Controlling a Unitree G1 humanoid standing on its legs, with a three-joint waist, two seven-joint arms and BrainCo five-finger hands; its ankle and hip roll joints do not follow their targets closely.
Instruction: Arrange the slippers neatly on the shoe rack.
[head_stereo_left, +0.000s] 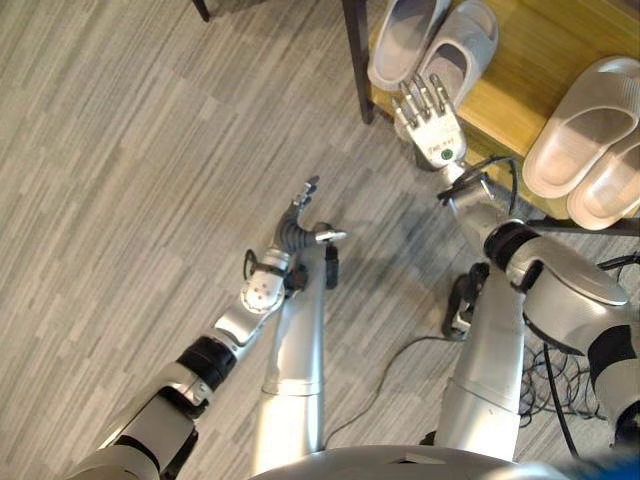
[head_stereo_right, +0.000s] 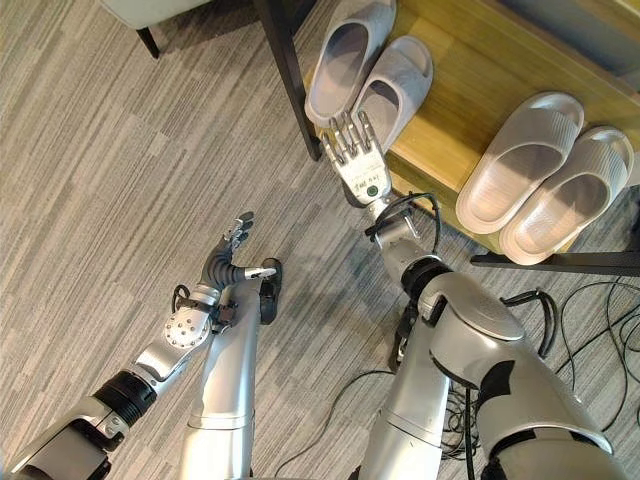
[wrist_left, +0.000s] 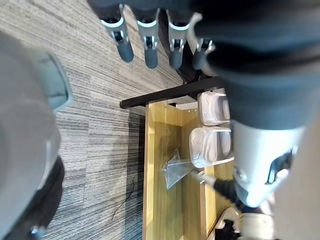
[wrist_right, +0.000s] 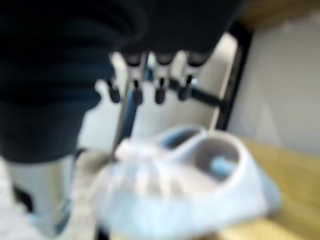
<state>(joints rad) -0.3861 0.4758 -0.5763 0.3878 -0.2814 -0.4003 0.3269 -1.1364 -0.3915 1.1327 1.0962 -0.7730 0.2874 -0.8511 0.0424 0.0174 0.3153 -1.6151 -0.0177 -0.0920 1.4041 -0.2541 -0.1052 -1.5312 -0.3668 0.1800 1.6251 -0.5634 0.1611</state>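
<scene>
Reaching over the shoe rack (head_stereo_right: 470, 70), the right hand (head_stereo_right: 357, 160) (fingers straight, empty) hovers just above the nearer grey slipper pair (head_stereo_right: 365, 75), lying lengthwise ahead.

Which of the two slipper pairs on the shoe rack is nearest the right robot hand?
The grey pair at the rack's end by the dark leg: the right robot hand hovers just above its heels with straight fingers. The paler beige pair lies apart, further along.

two slipper pairs (head_stereo_right: 365, 70) (head_stereo_right: 545, 175) side by side on shoe rack (head_stereo_right: 470, 75)
</scene>
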